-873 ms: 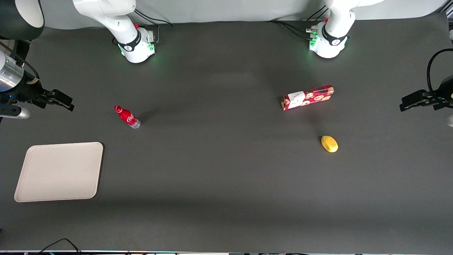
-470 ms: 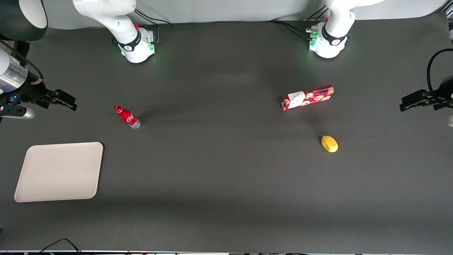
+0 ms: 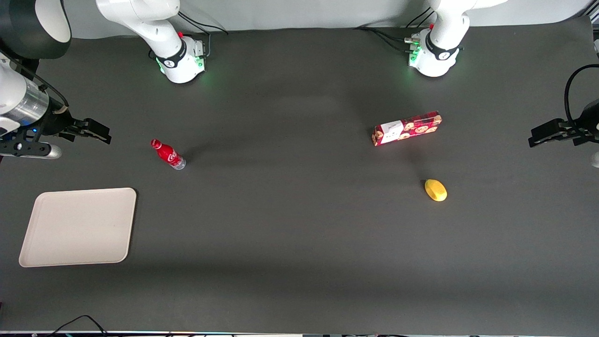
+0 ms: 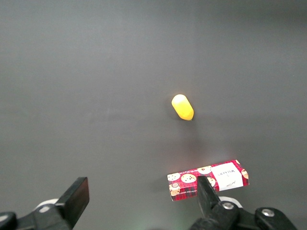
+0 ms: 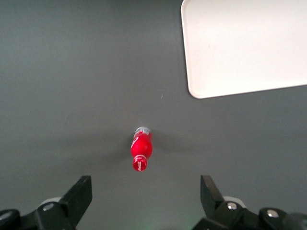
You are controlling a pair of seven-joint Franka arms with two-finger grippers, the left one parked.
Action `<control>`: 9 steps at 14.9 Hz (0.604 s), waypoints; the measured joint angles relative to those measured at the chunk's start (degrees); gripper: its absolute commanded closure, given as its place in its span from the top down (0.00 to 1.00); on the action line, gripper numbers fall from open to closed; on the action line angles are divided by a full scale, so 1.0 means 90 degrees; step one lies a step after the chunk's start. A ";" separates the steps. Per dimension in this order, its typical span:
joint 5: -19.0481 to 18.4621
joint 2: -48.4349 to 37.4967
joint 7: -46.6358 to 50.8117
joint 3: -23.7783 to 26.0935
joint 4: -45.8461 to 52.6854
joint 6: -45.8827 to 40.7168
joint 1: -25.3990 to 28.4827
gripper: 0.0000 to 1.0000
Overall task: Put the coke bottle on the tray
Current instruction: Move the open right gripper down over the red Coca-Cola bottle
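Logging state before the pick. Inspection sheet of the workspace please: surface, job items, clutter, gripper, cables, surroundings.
Surface: dark mat, flat.
Coke bottle: upright on the mat, untouched, farther from the front camera than the tray.
Tray: nothing on it, at the working arm's end.
Clutter: cookie box and yellow lemon-like object, toward the parked arm's end.
Gripper: open, holding nothing, beside the bottle, apart from it.
Cables: black leads at the arm bases.
Surroundings: pale backdrop.

One coke bottle (image 3: pixel 168 154), one tray (image 3: pixel 77 227), one cookie box (image 3: pixel 407 128), one lemon (image 3: pixel 435 190)
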 measured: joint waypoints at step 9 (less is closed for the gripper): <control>0.0105 -0.0492 0.0002 0.0920 -0.2978 0.2484 -0.0533 1.00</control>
